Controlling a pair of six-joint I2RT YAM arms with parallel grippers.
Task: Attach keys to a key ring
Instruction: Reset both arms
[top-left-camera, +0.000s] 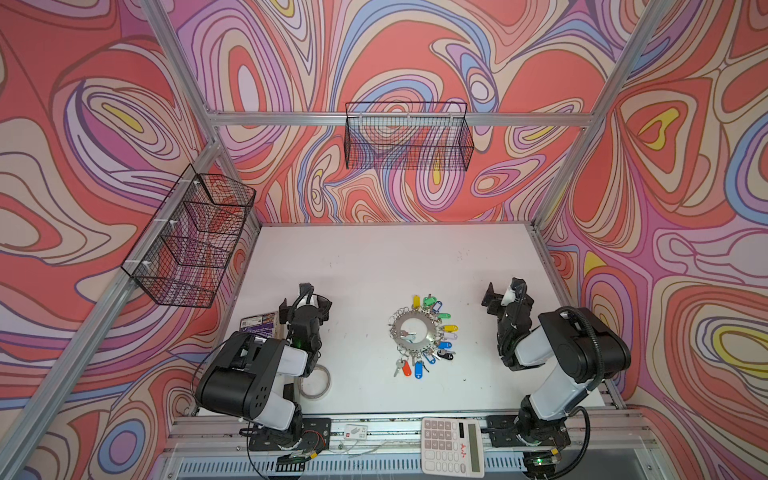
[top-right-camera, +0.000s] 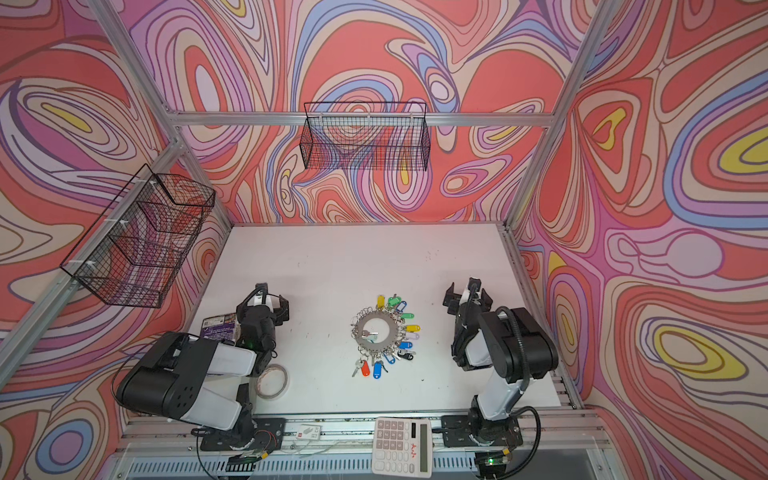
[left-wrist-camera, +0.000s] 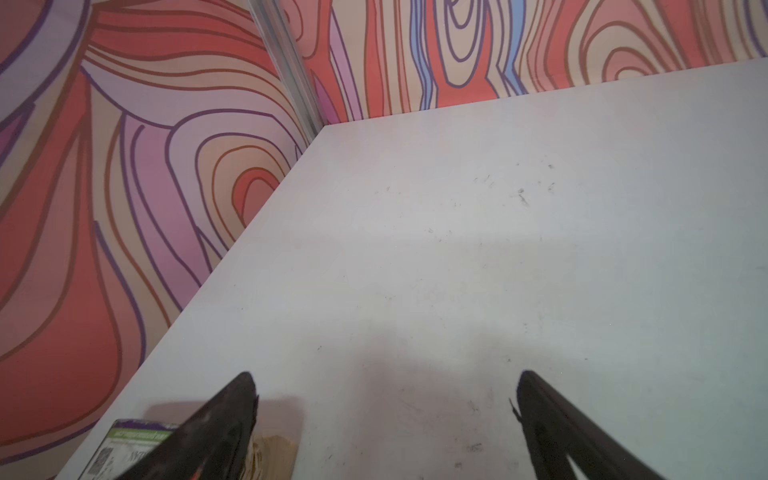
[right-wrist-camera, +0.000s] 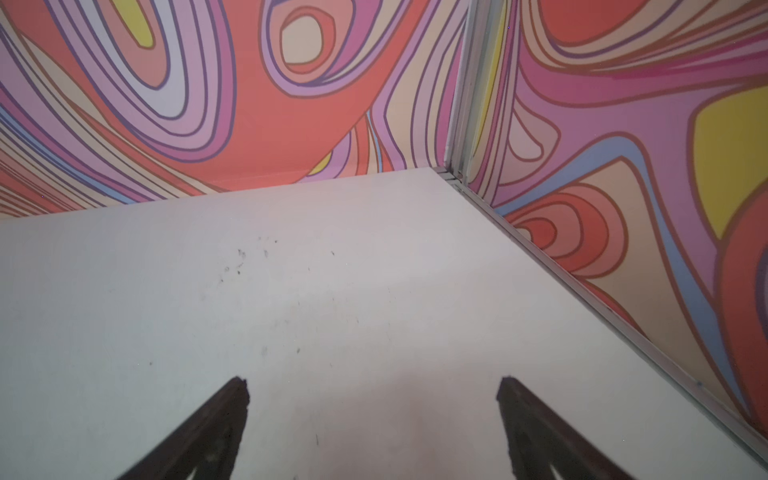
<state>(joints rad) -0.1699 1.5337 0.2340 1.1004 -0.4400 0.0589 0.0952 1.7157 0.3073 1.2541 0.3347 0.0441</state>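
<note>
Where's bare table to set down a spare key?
Freest: the far half of the table, between key ring and back wall. Also the lanes from the ring to the left gripper and the right gripper. Crowded: keys fanned round the ring; tape roll and purple packet along the left edge.

Both top views are looking down from overhead, sharing the whole table (top-left-camera: 374, 266). Wrist cameras are facing low across it, toward far corners.
</note>
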